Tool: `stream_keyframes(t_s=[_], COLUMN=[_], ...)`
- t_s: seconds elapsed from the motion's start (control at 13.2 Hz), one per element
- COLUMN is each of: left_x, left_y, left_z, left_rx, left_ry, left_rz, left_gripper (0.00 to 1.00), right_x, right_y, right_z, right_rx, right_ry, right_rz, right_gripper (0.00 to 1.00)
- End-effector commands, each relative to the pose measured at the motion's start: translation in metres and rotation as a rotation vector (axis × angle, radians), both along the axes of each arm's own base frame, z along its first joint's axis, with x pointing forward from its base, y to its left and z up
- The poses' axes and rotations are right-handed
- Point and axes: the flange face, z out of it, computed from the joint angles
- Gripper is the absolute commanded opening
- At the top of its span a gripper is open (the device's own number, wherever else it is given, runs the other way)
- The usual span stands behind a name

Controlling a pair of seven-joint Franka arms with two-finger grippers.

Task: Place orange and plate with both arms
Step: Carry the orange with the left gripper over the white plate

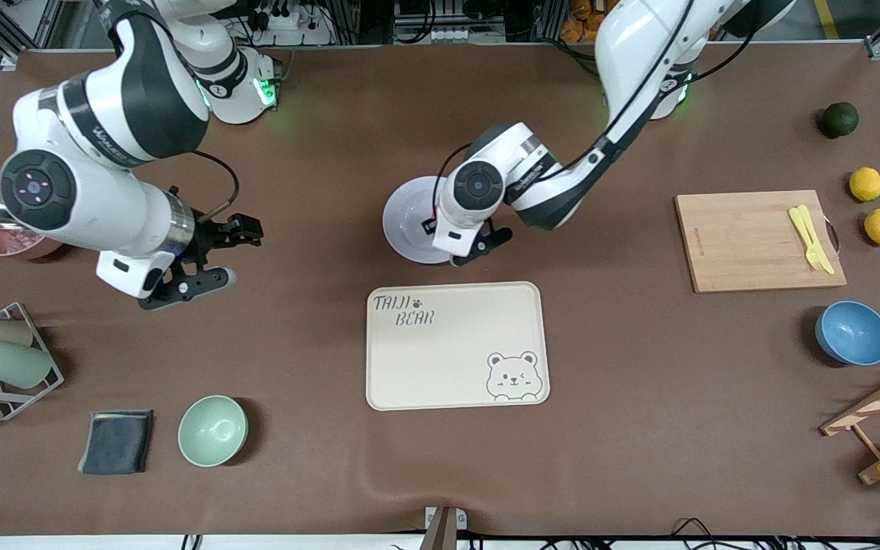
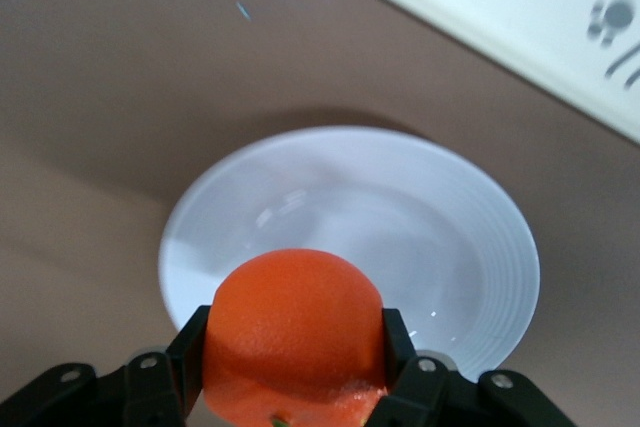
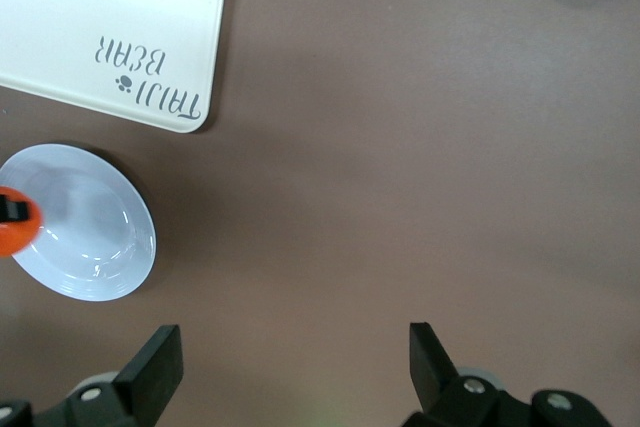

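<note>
Judging by the frames, the orange [image 2: 295, 332] is clamped in the left gripper [image 2: 295, 367] over the plate [image 2: 500, 267] – not yet released. Plate sits at 12 o'clock of the tray [image 1: 455, 347], touching nothing. Right gripper [image 3: 290, 362] waits w/ fingers spread, empty – plate move still pending.

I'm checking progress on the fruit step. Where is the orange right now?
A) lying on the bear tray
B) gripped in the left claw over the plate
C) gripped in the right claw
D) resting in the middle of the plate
B: the left claw is shut on the orange, over the plate.
</note>
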Motion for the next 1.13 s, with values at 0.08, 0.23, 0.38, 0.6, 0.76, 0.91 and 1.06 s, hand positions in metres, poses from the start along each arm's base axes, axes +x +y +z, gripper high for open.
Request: stream_keyframes(t_s=[0.08, 0.23, 0.38, 0.6, 0.76, 0.91, 1.06], left_x=[-0.01, -0.015, -0.024, -0.023, -0.007, 0.015, 0.04], left_y=[-0.025, -0.027, -0.029, -0.028, -0.018, 0.005, 0.036], left_z=[-0.035, -0.048, -0.061, -0.062, -0.044, 0.003, 0.075], left_rx=[-0.037, -0.043, -0.031, -0.029, -0.029, 0.037, 0.09], left_ry=[0.0, 0.006, 0.027, 0.029, 0.001, -0.045, -0.142], left_rz=[0.014, 0.018, 0.008, 0.011, 0.027, 0.02, 0.029], left_gripper=[0.1, 0.19, 0.65, 1.0, 1.0, 1.0, 1.0], right_x=[0.008, 0.006, 0.003, -0.005, -0.012, -0.02, -0.025], right_y=[-0.013, -0.007, 0.003, 0.01, 0.013, 0.02, 0.026], right_z=[-0.01, -0.013, -0.014, -0.029, -0.038, -0.051, -0.058], right_rx=[0.0, 0.007, 0.009, 0.048, 0.059, 0.052, 0.11], right_ry=[0.018, 0.025, 0.037, 0.089, 0.055, 0.065, 0.118], right_rz=[-0.013, 0.0, -0.08, -0.211, -0.219, -0.253, -0.334], right_gripper=[1.0, 1.0, 1.0, 1.0, 1.0, 1.0, 1.0])
